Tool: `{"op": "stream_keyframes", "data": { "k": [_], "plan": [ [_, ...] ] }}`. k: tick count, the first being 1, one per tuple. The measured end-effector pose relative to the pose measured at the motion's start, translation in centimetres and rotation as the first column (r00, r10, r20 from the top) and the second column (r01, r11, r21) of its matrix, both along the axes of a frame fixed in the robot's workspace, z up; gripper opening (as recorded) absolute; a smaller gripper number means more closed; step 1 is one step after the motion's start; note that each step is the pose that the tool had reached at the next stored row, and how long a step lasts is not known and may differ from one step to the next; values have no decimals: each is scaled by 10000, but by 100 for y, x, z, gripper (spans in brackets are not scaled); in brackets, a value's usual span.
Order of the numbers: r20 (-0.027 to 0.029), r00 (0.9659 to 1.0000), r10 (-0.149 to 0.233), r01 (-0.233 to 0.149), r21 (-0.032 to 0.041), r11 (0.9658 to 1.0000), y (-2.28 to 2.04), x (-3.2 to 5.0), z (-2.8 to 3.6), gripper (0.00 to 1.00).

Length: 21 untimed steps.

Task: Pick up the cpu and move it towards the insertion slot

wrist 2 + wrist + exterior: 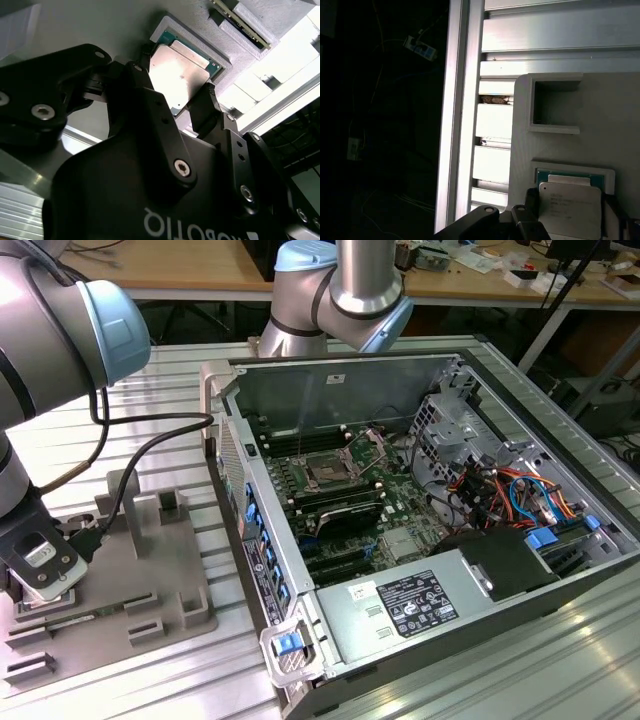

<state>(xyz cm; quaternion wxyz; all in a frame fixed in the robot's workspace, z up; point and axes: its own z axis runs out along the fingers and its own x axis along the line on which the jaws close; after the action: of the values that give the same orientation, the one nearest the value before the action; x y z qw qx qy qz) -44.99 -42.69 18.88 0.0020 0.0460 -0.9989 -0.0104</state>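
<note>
1. Gripper [175, 82] is low over the grey tray [150, 560], at the exterior view's left, on the ribbed aluminium table [170, 385].
2. The cpu [182, 67] lies flat in a square recess of the tray, silvery top up, with a thin teal rim showing along one edge in both wrist views.
3. Jaws: clenched on the cpu. The two black fingers [207, 100] stand on opposite sides of the chip, pads against its edges, and the chip is centred between them.
4. In the first wrist view the cpu [570, 210] sits level with the recess frame. Whether it has left the recess floor cannot be told.
5. The insertion slot [328, 470] is on the motherboard inside the open computer case [330, 390], towards the exterior view's right. Its dark centre is exposed and its metal plate is hinged up.
6. The slot and the cpu are well apart, with the case's side wall between them.
7. The arm [60, 330] reaches down to the tray from the exterior view's upper left.
</note>
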Motion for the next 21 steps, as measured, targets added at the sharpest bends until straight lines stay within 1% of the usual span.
{"op": "stream_keyframes", "data": {
  "k": [11,12,21],
  "plan": [
    [-1,9999,-125,125,-1,9999,0,0,64,55],
    [-1,9999,-140,140,-1,9999,0,0,77,55],
    [0,9999,-141,141,0,9999,0,0,86,55]
  ]
}}
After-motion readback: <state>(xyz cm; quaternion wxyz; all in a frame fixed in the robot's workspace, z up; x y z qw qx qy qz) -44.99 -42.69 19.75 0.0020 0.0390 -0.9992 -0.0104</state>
